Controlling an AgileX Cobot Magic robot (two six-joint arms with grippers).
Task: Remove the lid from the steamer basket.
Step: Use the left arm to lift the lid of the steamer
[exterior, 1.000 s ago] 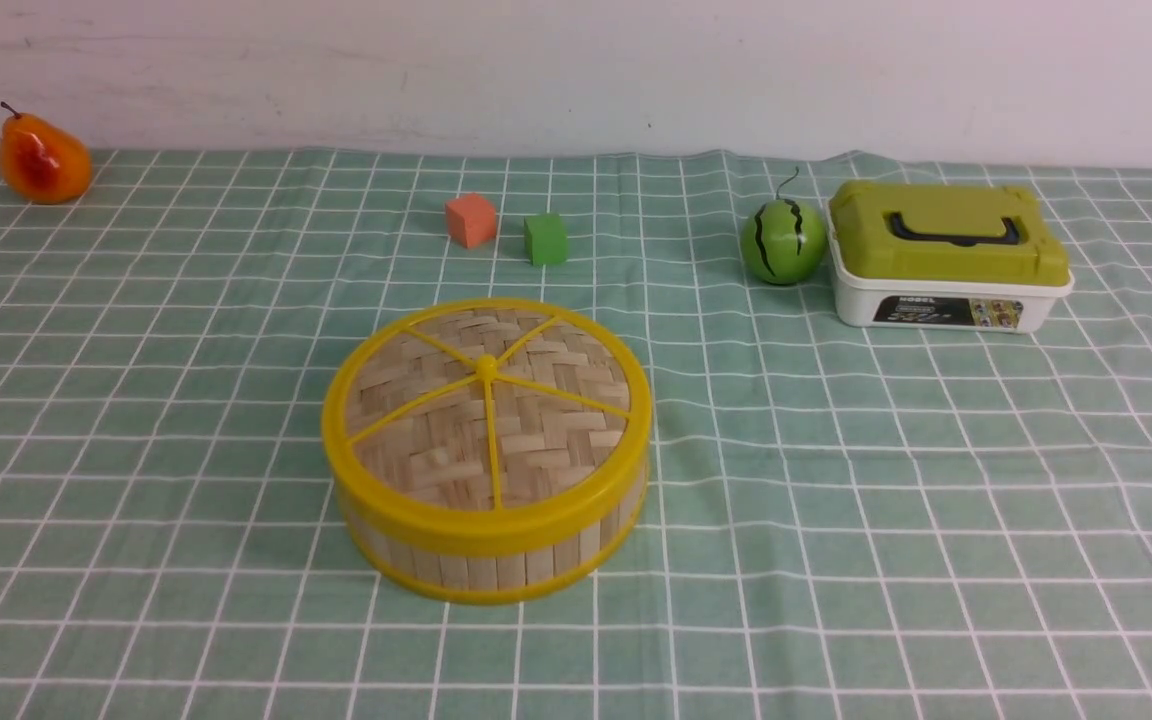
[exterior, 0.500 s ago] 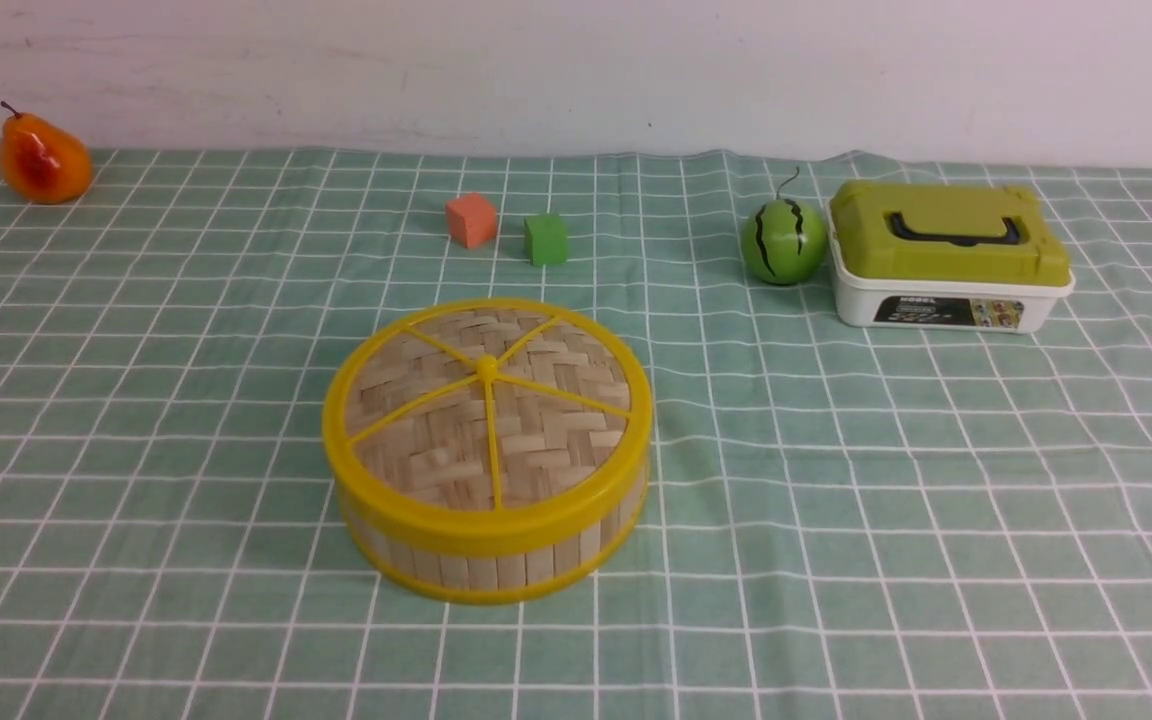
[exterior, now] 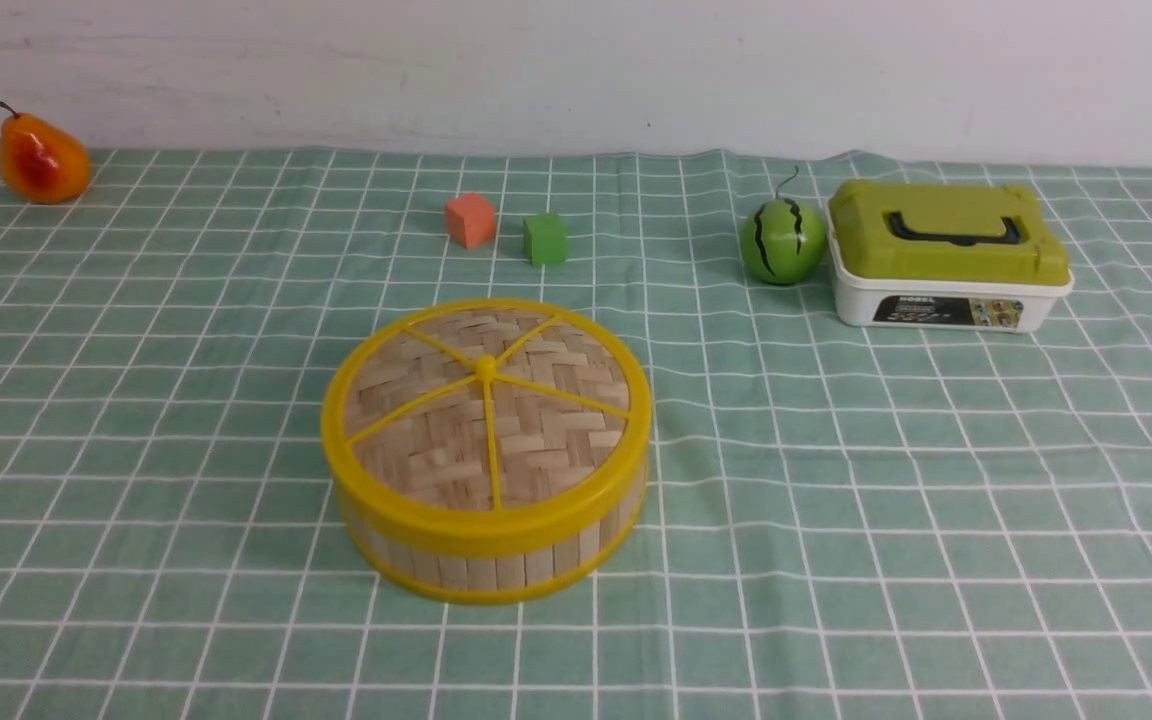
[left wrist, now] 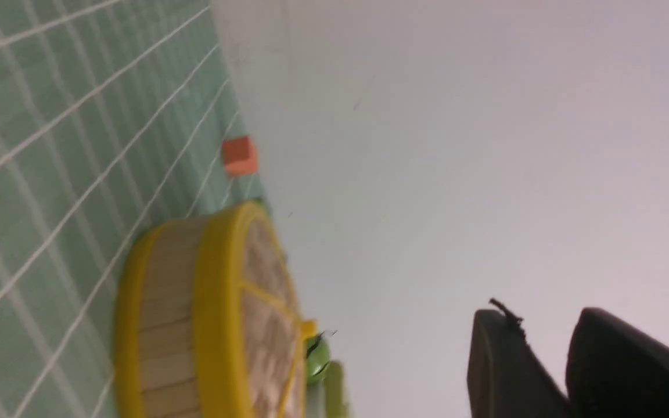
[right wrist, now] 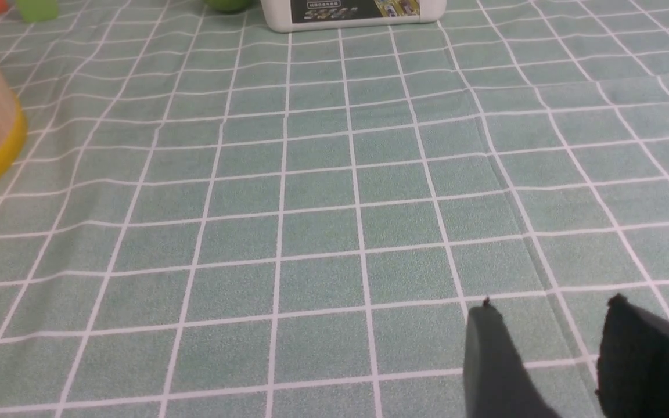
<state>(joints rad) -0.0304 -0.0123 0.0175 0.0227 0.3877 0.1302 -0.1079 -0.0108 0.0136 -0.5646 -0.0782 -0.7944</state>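
On the basket (exterior: pixel 496 565), lid (exterior: pixel 486 420) sits closed. Left gripper (left wrist: pixel 543 316) jaws narrowly apart, empty; right gripper (right wrist: pixel 549 302) jaws open, empty.

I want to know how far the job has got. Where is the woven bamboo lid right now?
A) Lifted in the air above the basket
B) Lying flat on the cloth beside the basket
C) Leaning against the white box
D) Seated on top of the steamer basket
D: in the front view the lid sits flush on the steamer basket, its yellow rim covering the basket's top edge all the way round.
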